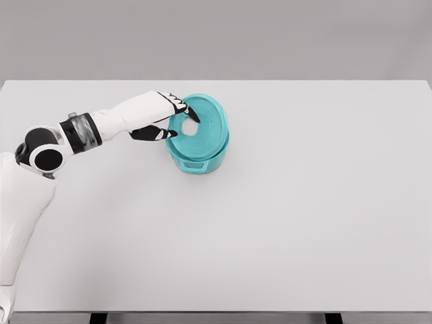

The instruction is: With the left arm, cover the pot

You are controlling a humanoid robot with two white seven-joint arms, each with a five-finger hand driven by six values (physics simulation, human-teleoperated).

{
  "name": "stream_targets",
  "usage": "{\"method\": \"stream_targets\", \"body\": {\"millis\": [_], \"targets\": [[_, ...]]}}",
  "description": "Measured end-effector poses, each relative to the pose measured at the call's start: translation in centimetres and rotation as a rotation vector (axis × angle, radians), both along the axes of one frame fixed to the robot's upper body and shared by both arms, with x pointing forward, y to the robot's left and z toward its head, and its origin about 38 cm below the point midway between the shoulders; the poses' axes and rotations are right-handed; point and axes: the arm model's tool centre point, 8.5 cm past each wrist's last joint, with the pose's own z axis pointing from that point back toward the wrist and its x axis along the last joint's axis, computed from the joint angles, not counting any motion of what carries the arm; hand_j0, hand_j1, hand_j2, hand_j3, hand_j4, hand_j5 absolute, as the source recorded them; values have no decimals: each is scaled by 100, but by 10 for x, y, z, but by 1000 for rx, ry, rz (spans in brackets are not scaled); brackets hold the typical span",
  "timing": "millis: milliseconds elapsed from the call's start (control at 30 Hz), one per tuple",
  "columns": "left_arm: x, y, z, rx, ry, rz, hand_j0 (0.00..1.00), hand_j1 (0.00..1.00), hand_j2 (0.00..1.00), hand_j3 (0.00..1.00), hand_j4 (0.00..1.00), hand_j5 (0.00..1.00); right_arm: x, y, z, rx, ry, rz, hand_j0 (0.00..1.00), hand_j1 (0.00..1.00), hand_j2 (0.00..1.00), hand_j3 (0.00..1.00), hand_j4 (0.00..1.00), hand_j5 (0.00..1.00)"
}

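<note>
Listing for you: teal pot (200, 162), upper-left-centre of the white desk (304, 223). Lid (202, 128) sits tilted on its rim, left hand (162, 116) fingers (191, 113) clamped on its white knob. Likely rigid, light, smooth; grip the knob firmly.

White table (304, 223) spread out before me, its far edge meeting a grey wall (216, 37), dark legs (332, 318) under my near edge

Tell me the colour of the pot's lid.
The lid is teal, matching the pot beneath it; the head view shows it best.
</note>
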Motion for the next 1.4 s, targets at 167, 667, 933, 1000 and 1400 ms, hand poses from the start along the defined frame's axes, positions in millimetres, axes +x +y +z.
{"method": "stream_targets", "body": {"millis": [167,667,933,1000,1400], "targets": [[0,0,0,0,0,0,68,68,68,68,68,68,0,0,0,0,0,0,100,100,100,100,100,100],[0,0,-1,0,2,1,73,73,73,73,73,73,0,0,0,0,0,0,100,100,100,100,100,100],[0,1,2,-1,-4,0,80,80,80,80,80,80,0,0,0,0,0,0,100,100,100,100,100,100],[0,5,5,2,-12,6,89,89,89,89,89,89,0,0,0,0,0,0,100,100,100,100,100,100],[-48,164,15,141,21,228,100,100,100,100,100,100,0,0,0,0,0,0,100,100,100,100,100,100]]}}
